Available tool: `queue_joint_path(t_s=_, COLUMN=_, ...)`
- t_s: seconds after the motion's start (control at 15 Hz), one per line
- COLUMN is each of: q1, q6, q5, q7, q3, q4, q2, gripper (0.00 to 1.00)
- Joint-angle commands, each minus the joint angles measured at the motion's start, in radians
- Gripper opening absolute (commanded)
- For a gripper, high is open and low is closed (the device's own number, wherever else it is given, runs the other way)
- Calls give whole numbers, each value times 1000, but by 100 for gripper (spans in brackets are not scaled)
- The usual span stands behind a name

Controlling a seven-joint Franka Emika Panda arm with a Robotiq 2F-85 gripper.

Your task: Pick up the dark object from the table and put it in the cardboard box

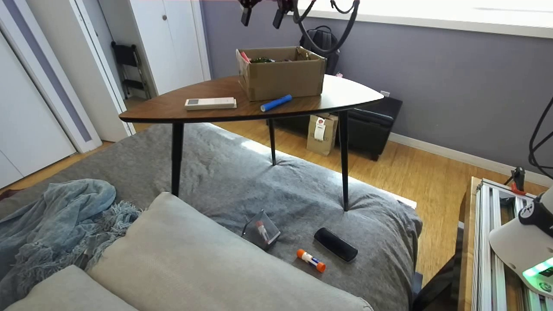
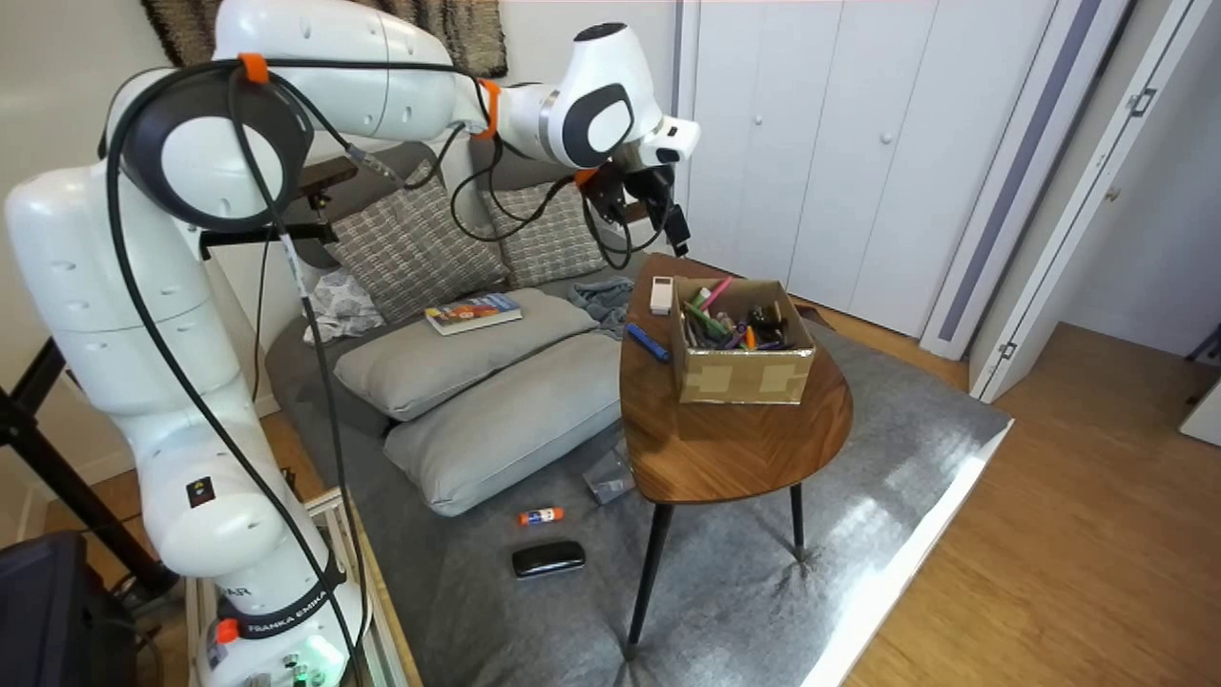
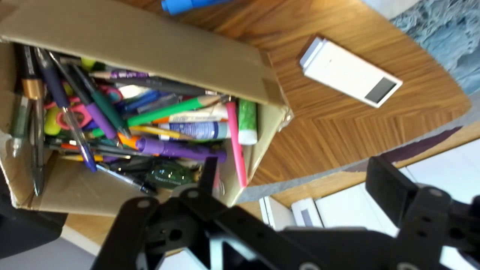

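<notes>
Brown and open-topped, the cardboard box is being supported by the table; pens are being retained inside by its walls. A blue marker is being carried between the box and a long table edge; a white device, nearer a corner. Higher than the box, the gripper is being held released, its fingers well apart. Which item is the dark object cannot be told.

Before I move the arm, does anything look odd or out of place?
Yes: the table stands on a grey padded surface, puckering its fabric, instead of on the floor, so it might wobble if bumped. A black case and an orange-capped tube lie loose on that surface. I see nothing spilled.
</notes>
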Motion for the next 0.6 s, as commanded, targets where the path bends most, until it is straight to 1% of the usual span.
queue_joint_path(t_s=0.0, q1=-21, q6=-80, q5=100, q7=-111, q3=11, q4=-78, q2=-85, gripper=100)
queue_joint_path(t_s=0.07, q1=-24, q6=-90, q5=120, q7=-143, q3=11, q4=-87, q2=-97, gripper=100)
queue_joint_path(t_s=0.13, q1=-23, q6=-100, q5=100, q7=-145, q3=9, q4=-100, q2=-110, gripper=100)
queue_joint_path(t_s=0.2, q1=-28, q6=-85, q5=129, q7=-183, q3=9, q4=-121, q2=-127, gripper=100)
queue_joint_path(t_s=0.27, q1=-22, q6=-86, q5=80, q7=-121, q3=11, q4=-59, q2=-69, gripper=100)
queue_joint_path(t_s=0.53, q1=-27, q6=-85, q5=95, q7=-152, q3=11, q4=-89, q2=-97, gripper=100)
